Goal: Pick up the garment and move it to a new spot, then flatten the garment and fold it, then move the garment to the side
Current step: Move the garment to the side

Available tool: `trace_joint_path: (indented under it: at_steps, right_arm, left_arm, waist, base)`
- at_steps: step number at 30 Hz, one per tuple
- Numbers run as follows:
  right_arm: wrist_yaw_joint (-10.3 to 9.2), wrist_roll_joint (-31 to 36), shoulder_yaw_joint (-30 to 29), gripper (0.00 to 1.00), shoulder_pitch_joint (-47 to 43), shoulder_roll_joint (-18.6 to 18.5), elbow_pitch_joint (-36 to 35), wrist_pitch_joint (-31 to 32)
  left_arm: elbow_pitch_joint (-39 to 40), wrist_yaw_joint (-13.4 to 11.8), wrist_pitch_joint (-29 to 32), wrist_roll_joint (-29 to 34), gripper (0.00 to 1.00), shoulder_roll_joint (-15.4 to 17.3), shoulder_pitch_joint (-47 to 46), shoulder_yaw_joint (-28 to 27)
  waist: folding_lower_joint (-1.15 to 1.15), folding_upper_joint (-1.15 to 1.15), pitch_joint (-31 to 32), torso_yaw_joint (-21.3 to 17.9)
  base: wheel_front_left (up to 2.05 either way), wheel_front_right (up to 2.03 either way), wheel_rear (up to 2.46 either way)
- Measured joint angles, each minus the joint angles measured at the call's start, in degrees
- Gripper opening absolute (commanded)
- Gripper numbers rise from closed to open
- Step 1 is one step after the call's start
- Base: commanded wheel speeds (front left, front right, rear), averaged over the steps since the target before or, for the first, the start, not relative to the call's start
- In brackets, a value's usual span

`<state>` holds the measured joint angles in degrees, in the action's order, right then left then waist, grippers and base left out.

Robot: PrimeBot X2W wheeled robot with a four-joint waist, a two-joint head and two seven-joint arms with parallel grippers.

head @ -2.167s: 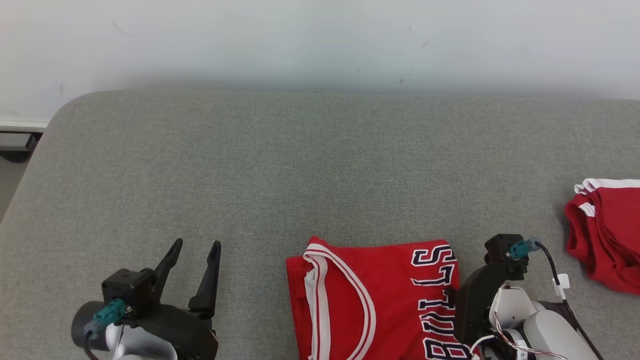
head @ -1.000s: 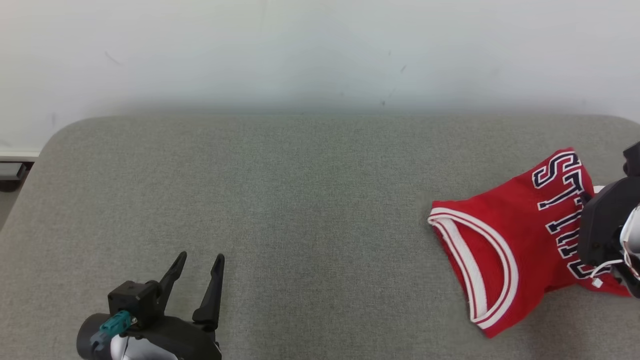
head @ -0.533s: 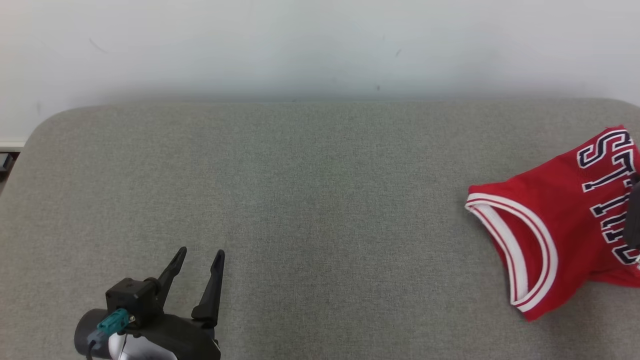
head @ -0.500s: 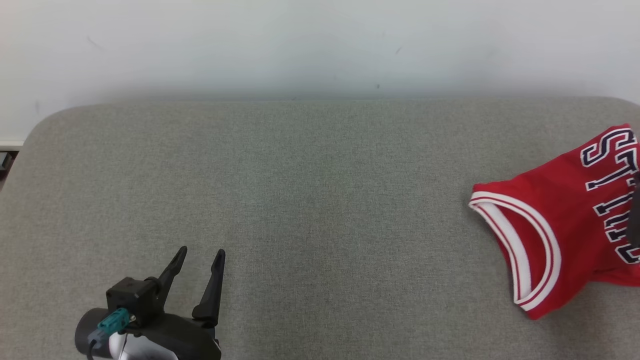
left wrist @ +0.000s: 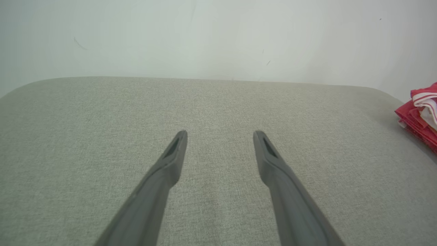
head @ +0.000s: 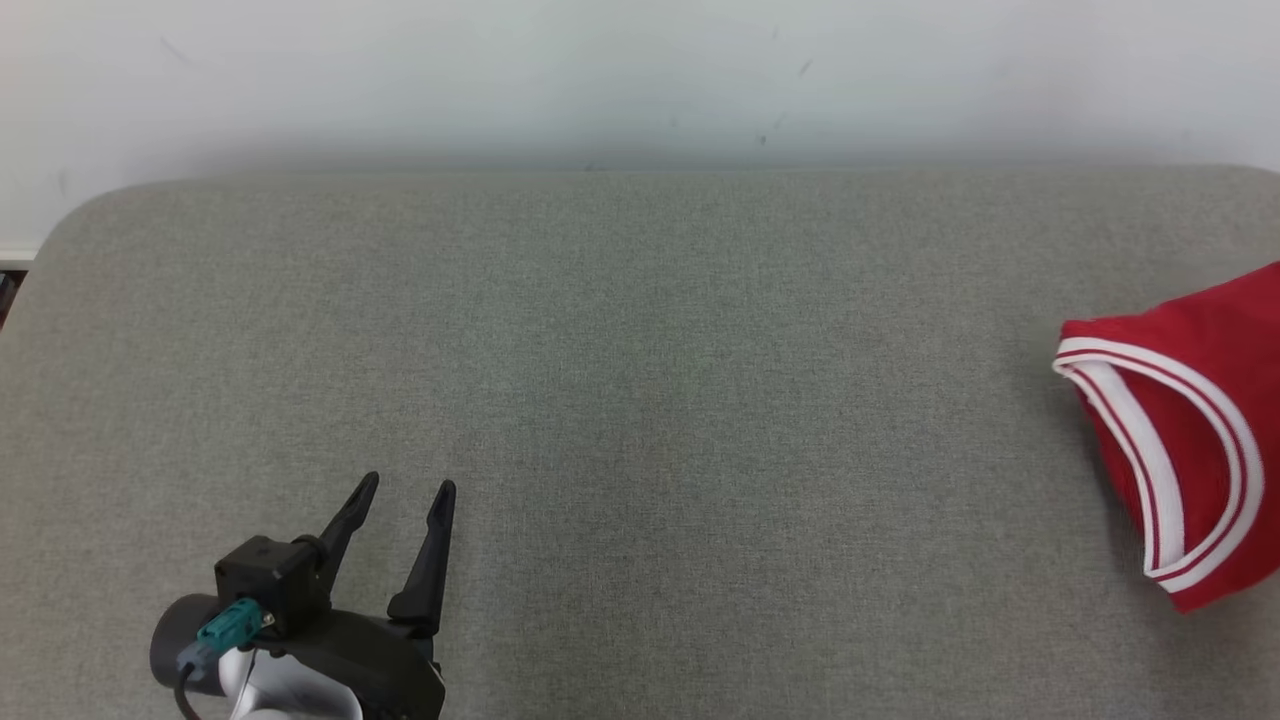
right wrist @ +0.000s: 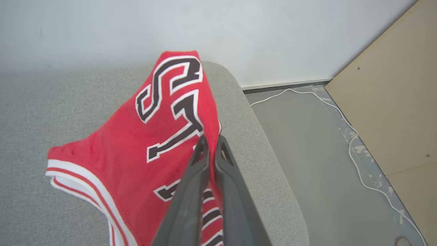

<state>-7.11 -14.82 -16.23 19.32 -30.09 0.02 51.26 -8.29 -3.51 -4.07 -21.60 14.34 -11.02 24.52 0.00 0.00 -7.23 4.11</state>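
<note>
The garment is a red jersey with white trim and dark lettering, held up at the right edge of the head view above the grey padded surface. In the right wrist view my right gripper is shut on the garment at its lettered edge, holding it up over the surface's right end. The trimmed armhole hangs down to the left. My left gripper rests at the lower left, open, with nothing between its fingers, far from the garment.
Red and white cloth lies at the right edge of the left wrist view; whether it is the same garment I cannot tell. A white wall runs behind the surface. Beyond the surface's right end are grey floor, a white cable and a beige board.
The garment has travelled to the right across the surface in my right gripper, which has left the head view. The head camera has shifted a little. My left gripper has stayed put.
</note>
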Motion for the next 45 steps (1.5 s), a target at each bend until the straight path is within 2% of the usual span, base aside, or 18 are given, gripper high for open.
trace_joint_path:
  at_steps: [5, 9, 20, 21, 22, 23, 24, 25, 26, 27, 28, 35, 39, 43, 45]
  right_arm:
    - [0.00, 2.45, -2.01, 0.00, -0.08, 0.00, 2.60, -0.05]
    - [0.00, 4.98, -3.85, 0.00, -0.57, 1.45, 4.53, -0.42]
    - [0.00, 12.03, -7.76, 0.00, -1.11, 3.36, 9.18, -4.42]
    - [0.00, 13.05, -8.24, 0.22, -1.10, 3.63, 9.62, -4.75]
    - [0.00, 13.81, -8.43, 0.40, -1.07, 3.68, 10.10, -5.41]
    - [0.00, 14.13, -8.66, 0.39, -0.85, 3.77, 10.71, -6.09]
    - [0.00, 14.32, -9.17, 0.25, -0.12, 4.24, 11.25, -6.58]
    - [-0.02, 14.45, -9.38, 0.34, 0.74, 4.85, 11.37, -7.27]
    - [-0.01, 14.91, -9.07, 0.49, 1.54, 5.24, 11.36, -8.21]
    - [-0.01, 15.59, -8.56, 0.96, 2.35, 5.47, 11.35, -9.12]
    - [-0.01, 16.17, -8.42, 1.00, 3.06, 5.82, 11.36, -9.79]
    - [-0.01, 16.83, -7.06, 1.00, 4.72, 7.16, 13.80, -14.93]
    - [0.26, 14.99, -5.12, 1.00, 5.31, 8.69, 14.86, -18.48]
    - [2.99, 12.57, -2.55, 1.00, 5.92, 10.92, 14.78, -22.73]
    - [5.24, 11.28, -1.20, 1.00, 5.81, 12.04, 14.64, -24.82]
  left_arm:
    - [0.30, 0.00, 0.10, 0.09, 1.00, 0.20, -0.12, 0.03]
    - [0.48, 0.08, 0.52, 0.45, 1.00, 0.26, -0.54, 0.29]
    - [1.77, 0.56, 1.53, 1.74, 1.00, 0.63, -2.87, 0.65]
    - [1.75, 0.56, 1.53, 1.82, 1.00, 0.62, -3.15, 0.73]
    - [1.75, 0.57, 1.54, 1.92, 1.00, 0.57, -3.47, 0.79]
    - [1.74, 0.57, 1.54, 1.93, 1.00, 0.53, -3.64, 0.81]
    - [1.66, 0.57, 1.55, 1.93, 1.00, 0.54, -3.64, 0.82]
    - [1.62, 0.57, 1.60, 1.93, 1.00, 0.55, -3.64, 0.83]
    - [1.62, 0.57, 1.60, 1.93, 1.00, 0.55, -3.64, 0.83]
    - [1.56, 0.57, 1.60, 1.93, 1.00, 0.56, -3.64, 0.87]
    - [1.52, 0.57, 1.62, 1.94, 1.00, 0.55, -3.65, 0.89]
    - [0.34, 1.08, 2.03, 2.01, 1.00, 0.30, -4.56, 1.68]
    - [-0.30, 1.02, 1.66, 2.00, 1.00, 0.14, -4.55, 1.47]
    - [-0.86, 0.43, 0.71, 1.90, 1.00, -0.18, -4.54, 0.26]
    - [-1.53, 0.01, 0.11, 1.89, 1.00, -0.40, -4.52, -0.21]
  waist:
    - [0.00, 0.00, -0.99, 0.03]
    - [0.00, 0.00, -1.90, 0.08]
    - [0.00, 0.00, -4.89, 0.80]
    - [0.00, 0.00, -5.14, 0.91]
    - [0.00, 0.00, -5.34, 1.03]
    - [0.00, 0.00, -5.50, 1.18]
    - [0.00, 0.00, -5.62, 1.30]
    - [0.00, 0.00, -5.72, 1.41]
    - [0.00, 0.00, -5.78, 1.49]
    - [0.00, 0.00, -5.81, 1.56]
    - [0.00, 0.00, -5.82, 1.62]
    - [0.00, 0.00, -4.98, 1.92]
    - [0.00, 0.00, -4.03, 1.91]
    - [0.00, 0.00, -2.72, 1.71]
    - [-0.01, 0.00, -1.92, 1.55]
  base:
    - [0.00, 0.00, 0.00]
    - [0.00, 0.00, 0.00]
    - [0.00, 0.00, 0.00]
    - [0.00, 0.00, 0.00]
    - [0.00, 0.00, 0.00]
    - [0.00, 0.00, 0.00]
    - [0.00, 0.00, 0.00]
    - [0.00, 0.00, 0.00]
    - [0.00, 0.00, 0.00]
    - [0.00, 0.00, 0.00]
    - [0.00, 0.00, 0.00]
    - [0.00, 0.00, 0.00]
    - [0.00, 0.00, 0.00]
    - [0.00, 0.00, 0.00]
    - [0.00, 0.00, 0.00]
